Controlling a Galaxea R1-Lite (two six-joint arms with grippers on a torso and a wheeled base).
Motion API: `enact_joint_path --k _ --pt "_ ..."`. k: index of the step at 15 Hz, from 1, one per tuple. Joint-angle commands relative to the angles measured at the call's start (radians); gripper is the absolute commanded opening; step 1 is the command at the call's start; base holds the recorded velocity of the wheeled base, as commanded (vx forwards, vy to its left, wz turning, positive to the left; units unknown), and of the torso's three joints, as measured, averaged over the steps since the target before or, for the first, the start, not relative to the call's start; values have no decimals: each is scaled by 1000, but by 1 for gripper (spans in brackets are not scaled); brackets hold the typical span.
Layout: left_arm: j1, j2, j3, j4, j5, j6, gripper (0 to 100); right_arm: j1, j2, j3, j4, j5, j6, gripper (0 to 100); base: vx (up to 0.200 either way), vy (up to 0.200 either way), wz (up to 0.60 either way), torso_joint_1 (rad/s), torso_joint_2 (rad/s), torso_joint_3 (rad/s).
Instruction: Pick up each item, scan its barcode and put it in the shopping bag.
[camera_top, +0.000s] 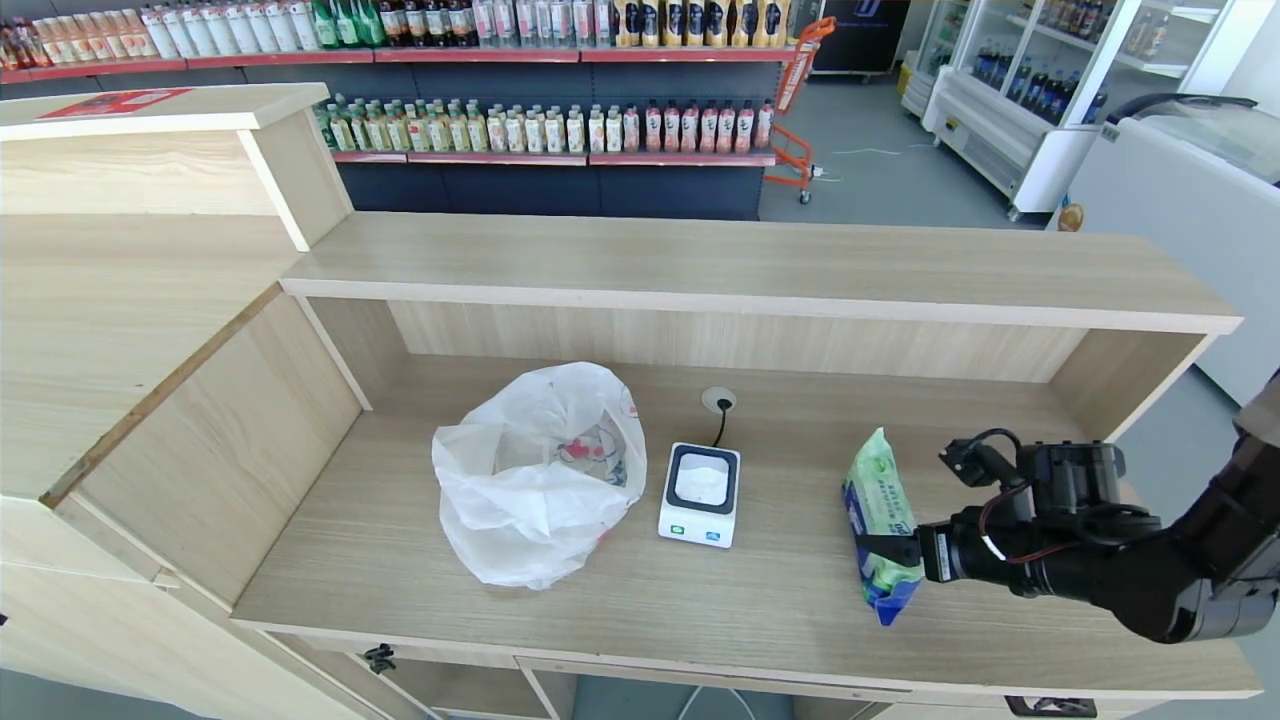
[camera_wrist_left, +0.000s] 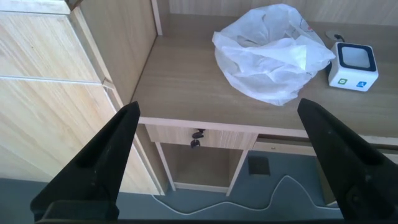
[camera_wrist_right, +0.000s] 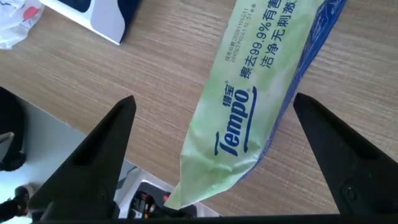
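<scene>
Wipes pack (camera_top: 880, 510): soft film pouch, green with blue edge, on wood-grain desk (camera_top: 400, 570), on robot's right of scanner.
Head view: right hand (camera_top: 885, 550) at pack. Boxy white scanner (camera_top: 700, 493) sits between pack and crumpled translucent shopping bag (camera_top: 540, 470).
Left wrist view: left hand (camera_wrist_left: 219, 107) spread wide, holding nothing, off desk's front edge near bag.
Right wrist view: right fingers (camera_wrist_right: 118, 130) wide apart, pack between them, not clamped.

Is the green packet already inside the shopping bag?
No, the green packet lies on the counter on the far side of the scanner from the white bag.
</scene>
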Motion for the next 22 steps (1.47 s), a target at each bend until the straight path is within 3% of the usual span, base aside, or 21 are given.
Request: enact_joint_path --k 1,6,12,16,22 --pt "0 0 0 -2 0 0 100 25 73 -40 -12 3 9 100 0 0 0 0 0 0" --pt "0 0 0 0 0 0 100 46 178 -135 -44 -2 9 100 0 0 0 0 0 0" --pt "0 0 0 0 0 0 100 33 199 -144 -46 -53 9 100 0 0 0 0 0 0" --pt "0 0 0 0 0 0 100 57 199 -163 -184 111 102 100 0 0 0 0 0 0" --pt "0 0 0 0 0 0 100 120 231 -127 -199 113 119 100 0 0 0 0 0 0"
